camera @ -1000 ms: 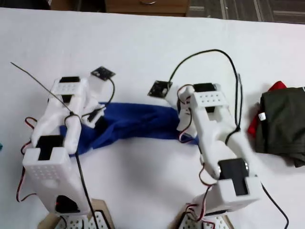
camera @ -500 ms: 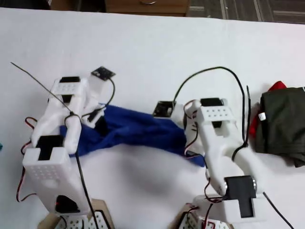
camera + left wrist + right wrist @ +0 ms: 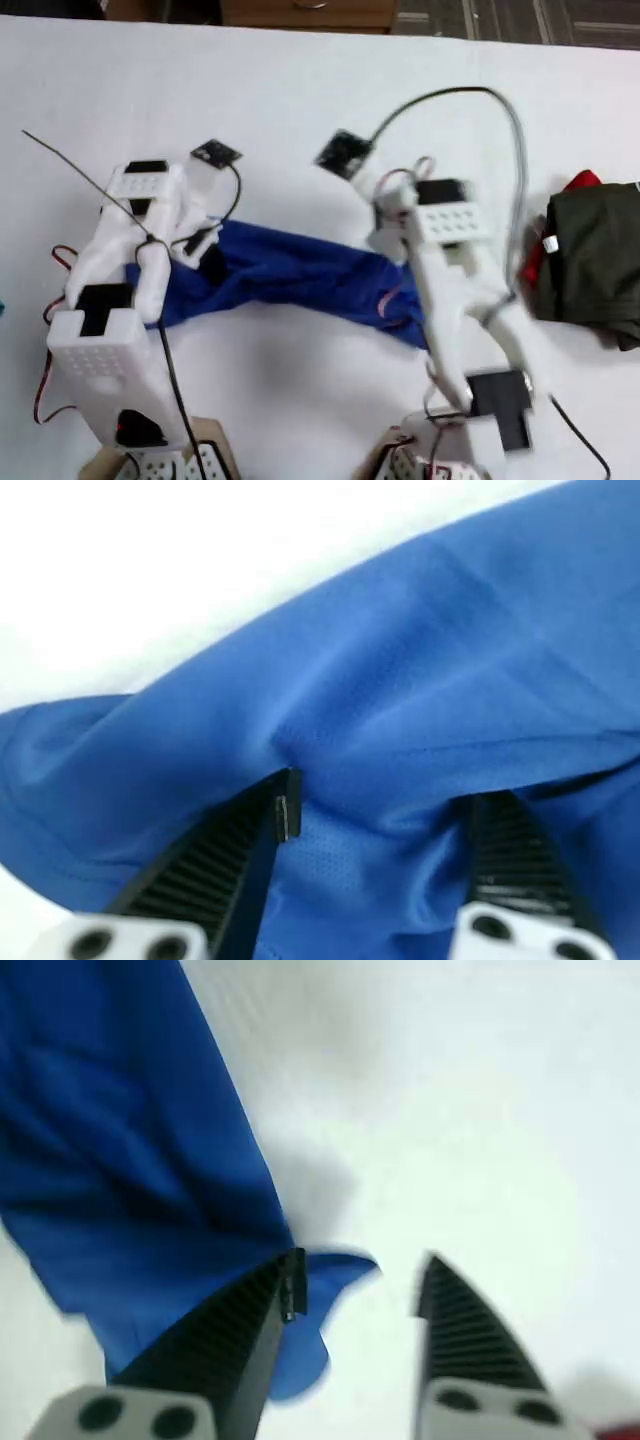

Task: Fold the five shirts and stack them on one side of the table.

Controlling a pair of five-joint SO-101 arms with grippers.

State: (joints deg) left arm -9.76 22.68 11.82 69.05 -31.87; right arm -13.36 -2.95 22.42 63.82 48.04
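A blue shirt (image 3: pixel 300 275) lies bunched in a long band across the middle of the white table (image 3: pixel 300 90). My left gripper (image 3: pixel 205 255) rests at its left end. In the left wrist view the left gripper (image 3: pixel 380 800) is open, its fingers spread wide and pressed into the blue shirt (image 3: pixel 400 660), which bulges between them. My right gripper (image 3: pixel 388 215) hovers over the shirt's right end. In the right wrist view the right gripper (image 3: pixel 355 1270) is open over bare table, and the blue shirt (image 3: pixel 120 1160) ends beside one finger.
At the right edge of the table a folded dark green shirt (image 3: pixel 595 260) lies on top of a red one (image 3: pixel 580 182). Cables loop above the right arm. The far half of the table is bare white cloth.
The right gripper drew the shirt's right end toward the front of the table, then let go and swung back toward the far side. The left arm has stayed still.
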